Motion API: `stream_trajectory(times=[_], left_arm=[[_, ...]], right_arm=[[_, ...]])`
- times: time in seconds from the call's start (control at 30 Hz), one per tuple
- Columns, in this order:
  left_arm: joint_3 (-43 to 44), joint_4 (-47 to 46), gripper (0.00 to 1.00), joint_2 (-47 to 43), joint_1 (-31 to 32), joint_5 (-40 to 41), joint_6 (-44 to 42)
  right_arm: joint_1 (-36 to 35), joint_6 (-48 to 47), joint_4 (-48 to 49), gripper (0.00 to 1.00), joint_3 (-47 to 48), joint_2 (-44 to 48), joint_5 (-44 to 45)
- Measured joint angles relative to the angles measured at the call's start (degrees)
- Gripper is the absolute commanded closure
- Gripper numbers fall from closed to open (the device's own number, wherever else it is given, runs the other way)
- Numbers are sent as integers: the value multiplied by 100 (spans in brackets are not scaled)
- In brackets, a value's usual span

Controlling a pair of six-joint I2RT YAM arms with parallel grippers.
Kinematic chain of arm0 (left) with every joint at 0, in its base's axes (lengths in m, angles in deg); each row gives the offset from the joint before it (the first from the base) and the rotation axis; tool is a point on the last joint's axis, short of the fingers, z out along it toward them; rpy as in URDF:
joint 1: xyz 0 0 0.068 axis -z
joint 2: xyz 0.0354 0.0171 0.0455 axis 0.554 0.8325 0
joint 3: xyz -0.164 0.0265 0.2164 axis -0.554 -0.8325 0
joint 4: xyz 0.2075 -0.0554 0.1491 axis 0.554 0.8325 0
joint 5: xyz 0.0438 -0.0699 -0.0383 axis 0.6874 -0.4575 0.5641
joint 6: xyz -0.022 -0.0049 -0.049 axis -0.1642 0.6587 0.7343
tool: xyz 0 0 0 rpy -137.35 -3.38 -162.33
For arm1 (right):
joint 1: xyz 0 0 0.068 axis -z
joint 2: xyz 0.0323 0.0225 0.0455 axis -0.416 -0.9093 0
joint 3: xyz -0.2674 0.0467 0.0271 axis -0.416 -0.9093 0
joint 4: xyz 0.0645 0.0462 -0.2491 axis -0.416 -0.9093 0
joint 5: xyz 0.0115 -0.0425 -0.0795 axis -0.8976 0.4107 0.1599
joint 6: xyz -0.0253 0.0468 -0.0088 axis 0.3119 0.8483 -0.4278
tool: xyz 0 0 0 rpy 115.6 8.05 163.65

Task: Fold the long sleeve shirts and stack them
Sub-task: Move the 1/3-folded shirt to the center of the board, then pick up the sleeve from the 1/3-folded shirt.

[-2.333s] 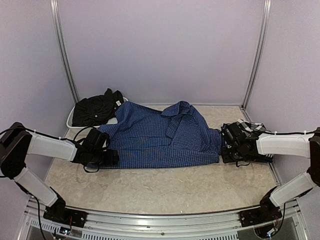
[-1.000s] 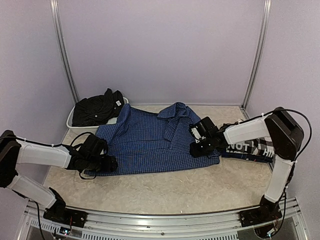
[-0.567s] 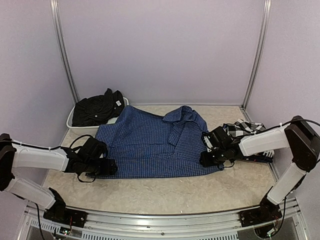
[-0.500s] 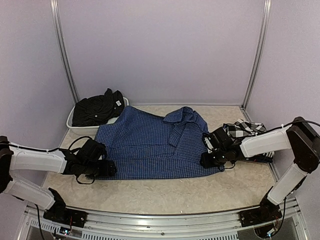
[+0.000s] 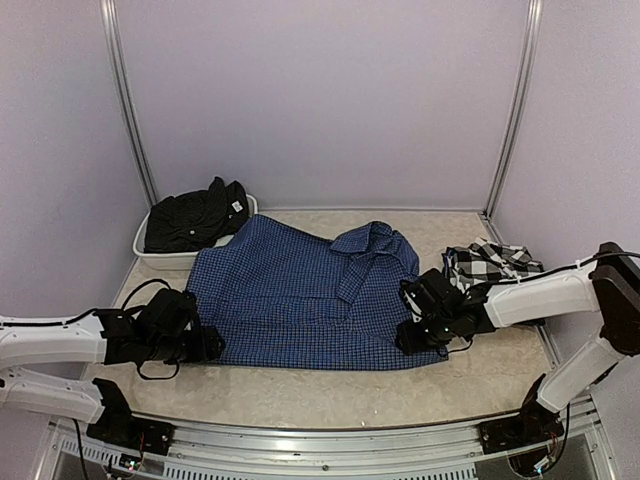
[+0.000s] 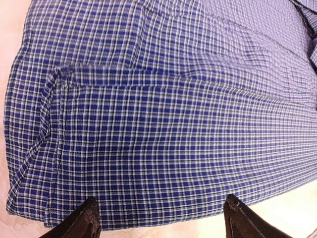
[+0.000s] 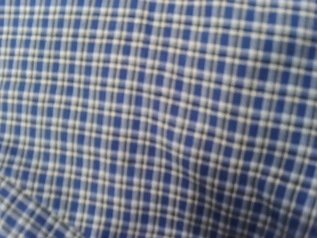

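The blue long sleeve shirt (image 5: 300,300) with fine dark check lies spread flat mid-table, collar at the back right. My left gripper (image 5: 207,345) sits low at its near left corner. In the left wrist view it (image 6: 161,219) is open, both fingertips (image 6: 89,218) wide apart at the hem (image 6: 158,198). My right gripper (image 5: 410,332) rests on the shirt's near right edge. The right wrist view shows only blue checked cloth (image 7: 158,119) and no fingers. A black-and-white check shirt (image 5: 492,260) lies crumpled at the right. A plain black shirt (image 5: 192,218) is heaped in the back left bin.
A white bin (image 5: 145,255) holding the black shirt stands at the back left by the wall. Bare beige tabletop (image 5: 320,395) runs along the near edge in front of the blue shirt. Metal frame posts (image 5: 128,100) rise at both back corners.
The right gripper went from over the shirt's right half to its near right edge, uncovering the check shirt. The left gripper drew back toward the near left. The blue shirt lies flatter.
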Motion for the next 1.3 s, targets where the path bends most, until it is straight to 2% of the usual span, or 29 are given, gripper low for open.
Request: stream_trajectory(times=[0.13,0.2,0.33,0.53,0.77,0.97,1.07,1.17,1.3], left_arm=[[332,87,12,-136,4,160,-170],[553,81,2,-197,9,251,-306],[964,42,1,-306,9,417,-557],[1244,-107,1,-365,9,490,-826],[1298,-205,1,-356,-24,483,-1043],[1303,-236,1,-223,-116,404,-1161],[1303,-286,1,-164,-151,350,-1211],[1305,-365,1,-74,-175,264,-1244],[1307,-431,1,68,-181,199,-1281]], right_arm=[[-20,-251,-605,30,518,79,258],[-17,-496,-811,26,988,79,415],[83,-1119,-935,20,2146,-98,684],[544,-2151,-977,17,3504,-1036,785],[896,-3309,-1174,19,4594,-2347,737],[1001,-4054,-1373,25,5093,-3014,693],[1008,-4360,-1401,31,5335,-3274,682],[1008,-4638,-1427,43,5584,-3512,693],[1008,-4968,-1499,66,5984,-3832,710]])
